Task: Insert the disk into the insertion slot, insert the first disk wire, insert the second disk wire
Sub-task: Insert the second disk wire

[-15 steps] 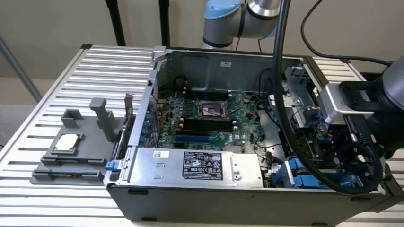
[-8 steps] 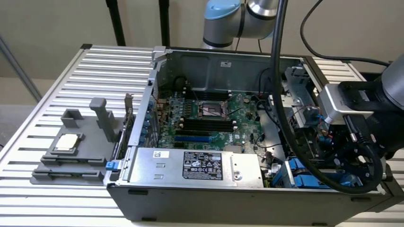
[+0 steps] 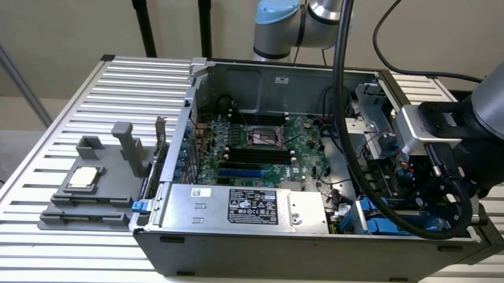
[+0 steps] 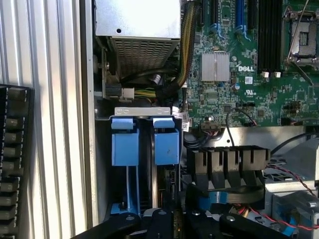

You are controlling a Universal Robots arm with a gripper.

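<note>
black gripper [image 4: 172, 221] fingers nearly together, whether pinching anything i cannot tell; insertion slot [image 4: 144, 149] lies just ahead, blue rails running lengthwise away from them.

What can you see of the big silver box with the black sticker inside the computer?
The power-supply box is a shiny, metal-looking rectangle lying flat along the near edge of the open computer case. Its top carries a black label, a small white sticker and a round hole. In the wrist view, one end is perforated mesh, where yellow and black cables bunch.
</note>
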